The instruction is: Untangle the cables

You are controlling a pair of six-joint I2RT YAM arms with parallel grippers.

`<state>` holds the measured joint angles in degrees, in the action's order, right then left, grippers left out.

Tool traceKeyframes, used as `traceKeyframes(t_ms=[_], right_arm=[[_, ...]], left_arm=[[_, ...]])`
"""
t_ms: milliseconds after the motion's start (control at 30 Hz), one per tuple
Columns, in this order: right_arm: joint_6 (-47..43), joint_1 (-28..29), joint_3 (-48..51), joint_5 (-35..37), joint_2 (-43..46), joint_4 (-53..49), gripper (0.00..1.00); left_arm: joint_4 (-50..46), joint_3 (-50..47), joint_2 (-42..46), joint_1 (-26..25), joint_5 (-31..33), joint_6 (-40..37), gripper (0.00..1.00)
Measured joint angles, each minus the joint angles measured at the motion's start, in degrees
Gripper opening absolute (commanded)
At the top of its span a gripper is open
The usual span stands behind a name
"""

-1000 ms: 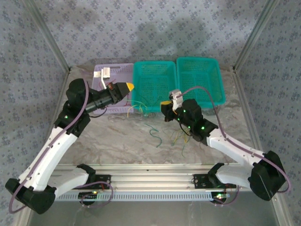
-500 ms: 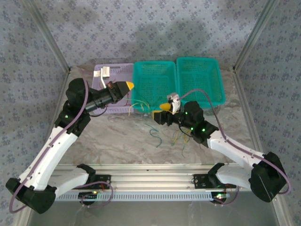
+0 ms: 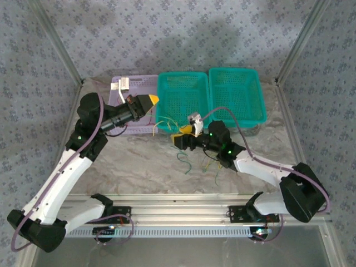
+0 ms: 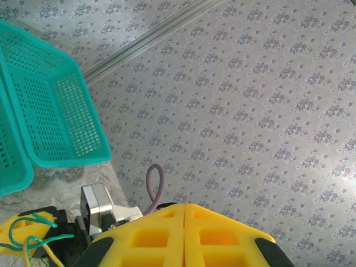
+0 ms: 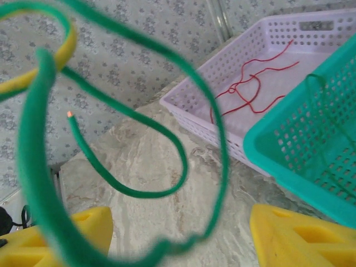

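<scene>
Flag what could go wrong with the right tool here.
1. The green cable loops across the open right tool and crosses the yellow cable; closing may grab both or neither.
2. Another green strand sits at the teal basket rim; pulling could snag the mesh or drag the basket.

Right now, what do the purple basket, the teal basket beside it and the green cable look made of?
Purple basket: likely moulded plastic, matt lilac, with a regular grid of holes in its walls. Teal basket: the same perforated plastic look. Green cable: thin wire in a matt green sheath, probably plastic or rubber; one cut end shows a coppery tip.
</scene>
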<state>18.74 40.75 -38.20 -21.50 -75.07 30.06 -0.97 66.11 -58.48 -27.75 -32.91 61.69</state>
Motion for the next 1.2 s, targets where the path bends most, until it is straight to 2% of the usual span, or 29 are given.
traceKeyframes(t_ms=[233, 333, 400, 500, 867, 1200], right_arm=[[-0.35, 0.44, 0.02, 4.20, -0.35, 5.95, 0.67], [-0.61, 0.46, 0.02, 5.73, -0.35, 7.50, 0.63], [-1.22, 0.63, 0.02, 6.51, -0.33, 7.82, 0.55], [-2.36, 1.07, 0.02, 7.56, -0.11, 7.82, 0.34], [-4.39, 1.40, 0.02, 11.13, 2.58, 4.81, 0.01], [-5.20, 0.26, 1.90, 12.57, 7.30, -0.02, 0.00]], left_arm=[[1.22, -1.49, -0.24, 0.00, -0.35, 0.81, 0.00], [1.25, -2.03, -0.24, 0.00, -0.33, 0.98, 0.00], [1.25, -2.21, -0.24, 0.00, -0.33, 0.98, 0.00], [1.25, -2.23, -0.22, 0.00, -0.33, 0.96, 0.00], [0.42, -2.21, 0.00, 0.17, -0.28, 0.04, 0.00], [-7.41, 2.40, 1.86, 4.37, 0.13, -4.87, 0.00]])
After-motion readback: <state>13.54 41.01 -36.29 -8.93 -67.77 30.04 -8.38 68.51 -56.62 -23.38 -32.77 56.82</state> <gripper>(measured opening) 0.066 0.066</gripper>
